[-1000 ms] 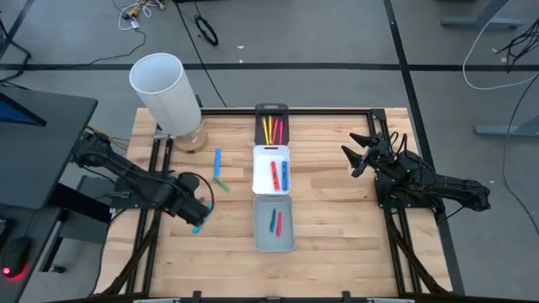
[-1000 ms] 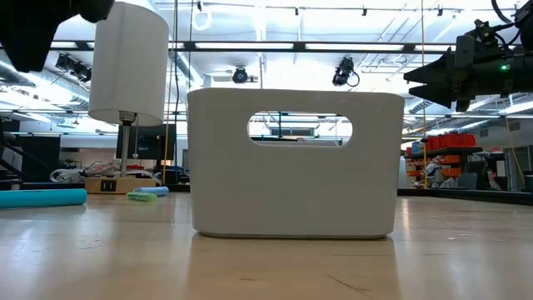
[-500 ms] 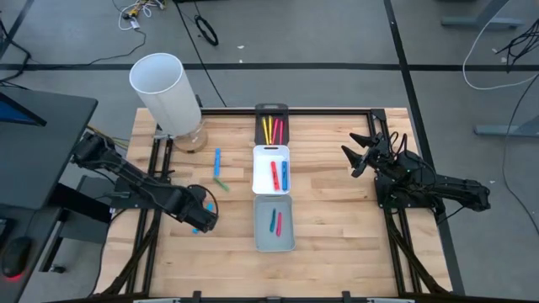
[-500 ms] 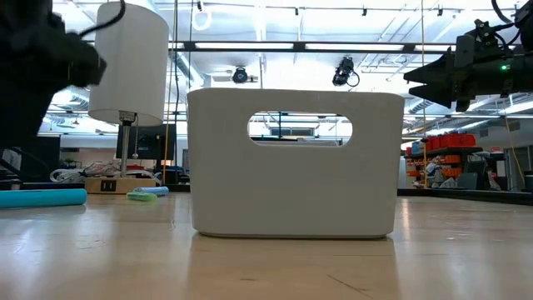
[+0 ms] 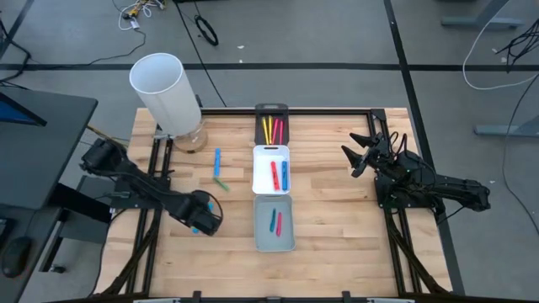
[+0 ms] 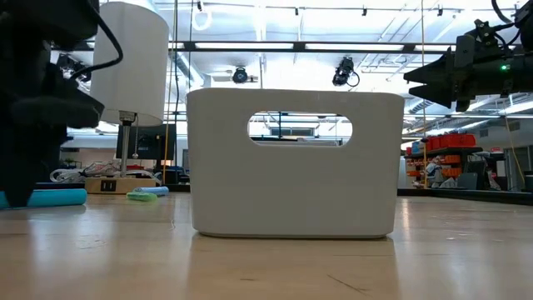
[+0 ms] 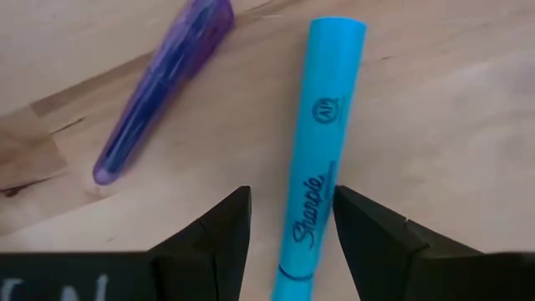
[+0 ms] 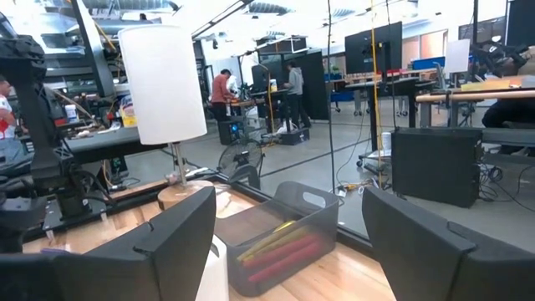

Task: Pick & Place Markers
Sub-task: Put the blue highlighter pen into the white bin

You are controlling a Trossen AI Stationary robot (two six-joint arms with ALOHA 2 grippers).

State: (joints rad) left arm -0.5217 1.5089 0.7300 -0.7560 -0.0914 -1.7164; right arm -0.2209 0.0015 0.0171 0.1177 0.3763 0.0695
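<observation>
Markers, sorted: yellow and red ones are held in the black tray (image 5: 271, 112); a red and a blue one in the white tray (image 5: 271, 152); a red and a blue one in the grey tray (image 5: 274, 240)

Markers, outstanding: a blue marker (image 5: 216, 159) and a green marker (image 5: 221, 183) are left loose on the counter (image 5: 337, 219), beyond the left claw; a purple marker (image 7: 164, 86) is seen lying just ahead of it. The task is judged roughly half done

Left claw (image 7: 291, 219): lowered close over the counter, fingers partly spread and set either side of a light-blue marker (image 7: 322, 144); contact is not evident, so no firm hold is recorded. The arm is stretched low toward the grey tray

Right claw (image 5: 360, 154): parked off to the far side of the trays, raised, fingers fully spread, nothing held
</observation>
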